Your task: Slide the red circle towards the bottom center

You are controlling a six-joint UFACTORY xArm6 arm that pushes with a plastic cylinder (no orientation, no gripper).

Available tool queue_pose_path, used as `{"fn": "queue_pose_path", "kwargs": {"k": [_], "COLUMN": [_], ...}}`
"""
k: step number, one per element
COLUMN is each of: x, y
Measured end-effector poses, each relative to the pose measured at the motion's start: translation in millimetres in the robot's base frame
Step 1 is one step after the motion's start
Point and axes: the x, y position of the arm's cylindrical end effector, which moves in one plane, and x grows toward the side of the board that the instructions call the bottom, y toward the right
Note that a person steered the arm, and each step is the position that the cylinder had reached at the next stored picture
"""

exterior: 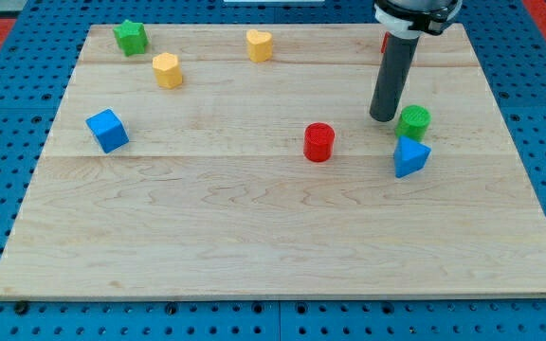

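The wooden board (282,256) lies flat on a blue pegboard table (8,104). It acts as the only tray here, and every block rests on its surface. Its lower half, nearest the view's bottom, carries no blocks.

Contents of the board, from the view's bottom towards its top:

1. Blue triangle (410,156), right of centre. It sits just below the green circle, close enough that contact cannot be ruled out.
2. Red circle (318,142), the task's block. It stands upright near the middle of the board, slightly right of centre, apart from all other blocks and left of the blue triangle.
3. Blue cube (107,131), near the left edge, well apart from the rest.
4. Green circle (414,120), just above the blue triangle.
5. Yellow block (167,70), upper left; its shape reads as roughly hexagonal.
6. Yellow heart (260,44), upper centre.
7. Green star (131,37), upper left corner.
8. A small red block (384,42) shows at the rod's left edge near the top; most of it is hidden, so its shape cannot be told.

The dark rod descends from the view's top right. My tip (384,117) rests just left of the green circle, above and to the right of the red circle, not touching it.

There are no jaws on this arm; it ends in the plain rod only
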Motion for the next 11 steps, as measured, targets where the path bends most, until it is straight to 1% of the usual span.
{"fn": "queue_pose_path", "kwargs": {"k": [4, 5, 6, 7, 8, 9, 10, 11], "x": [0.2, 4.0, 14.2, 59.4, 82.1, 82.7, 92.3, 93.3], "y": [-30.1, -62.2, -75.2, -66.5, -69.9, -106.7, -123.4, -154.6]}}
